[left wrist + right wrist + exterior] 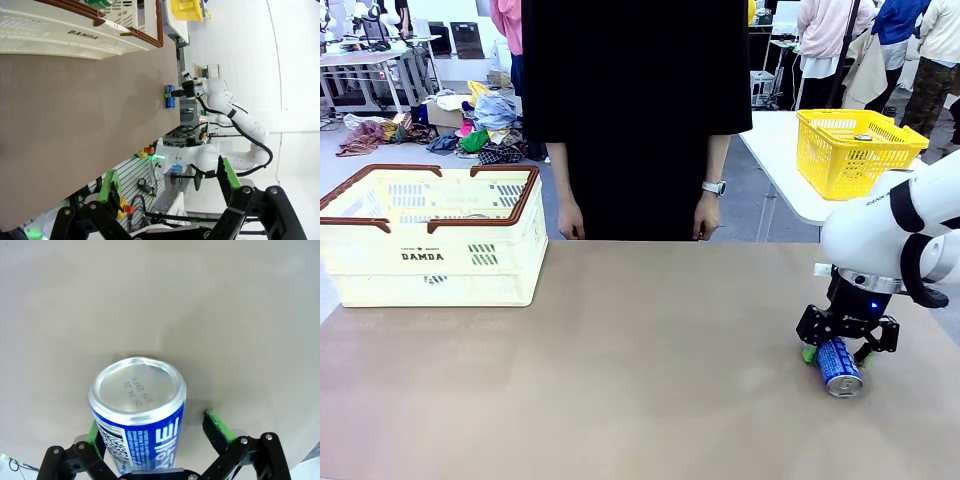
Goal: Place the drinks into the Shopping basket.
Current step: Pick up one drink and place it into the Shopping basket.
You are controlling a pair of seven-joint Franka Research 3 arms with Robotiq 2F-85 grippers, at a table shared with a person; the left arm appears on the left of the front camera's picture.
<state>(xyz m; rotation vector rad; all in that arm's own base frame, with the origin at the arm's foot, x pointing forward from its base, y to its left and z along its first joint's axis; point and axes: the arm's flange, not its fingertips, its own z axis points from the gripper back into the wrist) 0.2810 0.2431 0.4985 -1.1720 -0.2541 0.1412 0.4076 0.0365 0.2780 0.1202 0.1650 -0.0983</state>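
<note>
Beige bench point(640, 400): the blue can point(839, 366) lies on its side, well apart from the basket point(380, 262), between the wide-apart jaws of the right gripper point(837, 353). Risk: off-centre closing may roll the can away. Left gripper point(167, 177) jaws stand apart.

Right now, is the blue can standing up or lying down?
Lying down: the blue can rests lengthwise on the table, silver end toward the front camera.

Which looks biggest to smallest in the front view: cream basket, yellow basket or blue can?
1. Cream-white slotted plastic basket with brown rim.
2. Yellow mesh plastic basket; it stands farther off, so true size is unsure.
3. Blue aluminium can.
</note>
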